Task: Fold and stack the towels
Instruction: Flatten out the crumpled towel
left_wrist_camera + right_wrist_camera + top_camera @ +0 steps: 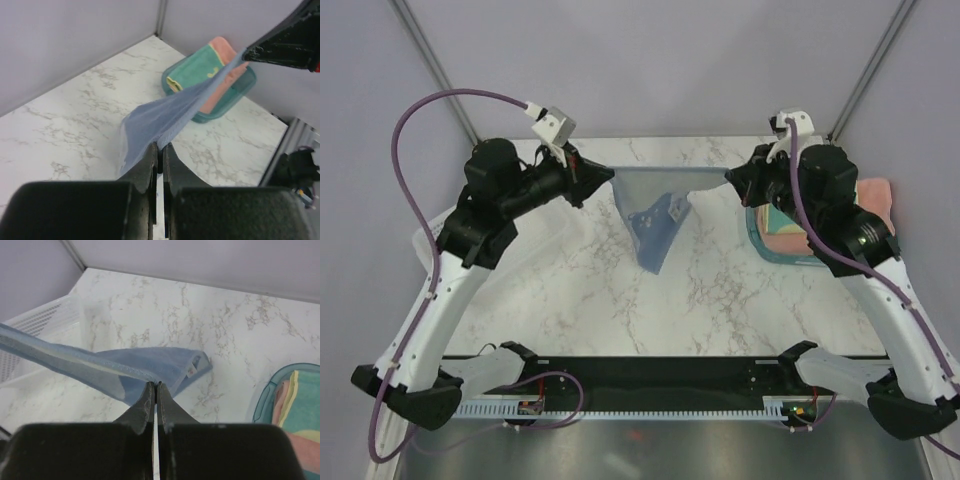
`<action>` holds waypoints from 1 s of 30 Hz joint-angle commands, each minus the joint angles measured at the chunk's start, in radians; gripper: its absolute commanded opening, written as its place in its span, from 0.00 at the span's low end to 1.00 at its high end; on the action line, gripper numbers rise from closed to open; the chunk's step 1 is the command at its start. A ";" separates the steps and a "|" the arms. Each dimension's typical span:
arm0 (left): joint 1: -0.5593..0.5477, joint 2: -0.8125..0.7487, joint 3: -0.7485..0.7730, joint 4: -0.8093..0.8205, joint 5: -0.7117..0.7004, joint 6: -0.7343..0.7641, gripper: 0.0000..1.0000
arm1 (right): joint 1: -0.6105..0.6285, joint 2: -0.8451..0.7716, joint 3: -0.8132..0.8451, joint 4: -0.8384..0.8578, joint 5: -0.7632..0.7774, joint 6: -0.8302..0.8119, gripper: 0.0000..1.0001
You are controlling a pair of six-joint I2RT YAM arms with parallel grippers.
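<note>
- The small blue-grey towel hangs above the far middle of the table, near its far edge, stretched by its top edge between the two arms.
- The left pincer is clenched on one upper corner of this towel. Its fingers are pressed together with the cloth running out from between them.
- The right pincer is clenched on the opposite upper corner in the same way.
- Below the taut top edge the cloth sags to a crumpled point, with a small tag showing near the low corner. It is not flat or squared, and I cannot tell whether the tip touches the table.
- At the far right corner of the table sits a teal tray. In it the yellow-and-teal towel lies folded on top of the folded pink towel.
- A white basket stands at the left edge of the table, partly hidden under the left arm. No cloth shows in the part that is visible.
- Judged from this, two of the three towels are folded and stacked, so most of the task looks done.
- What seems left is the blue-grey towel. It needs to be laid out or doubled over, folded down to a size near the others, and set on top of the pile in the tray.
</note>
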 commanded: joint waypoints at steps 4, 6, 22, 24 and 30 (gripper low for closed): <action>-0.027 -0.090 -0.093 -0.148 0.212 -0.118 0.02 | -0.002 -0.176 -0.020 -0.068 -0.177 -0.003 0.00; -0.047 -0.117 -0.122 -0.147 0.192 -0.130 0.02 | -0.002 -0.208 -0.015 -0.068 -0.220 0.021 0.00; -0.013 0.104 0.169 -0.141 0.019 -0.201 0.02 | -0.002 0.020 0.160 0.052 0.105 0.028 0.00; 0.037 0.171 0.227 -0.142 -0.012 -0.204 0.02 | -0.002 0.113 0.156 0.095 0.104 0.018 0.00; 0.126 0.463 0.347 -0.129 -0.138 -0.152 0.02 | -0.074 0.396 0.183 0.259 -0.008 -0.026 0.00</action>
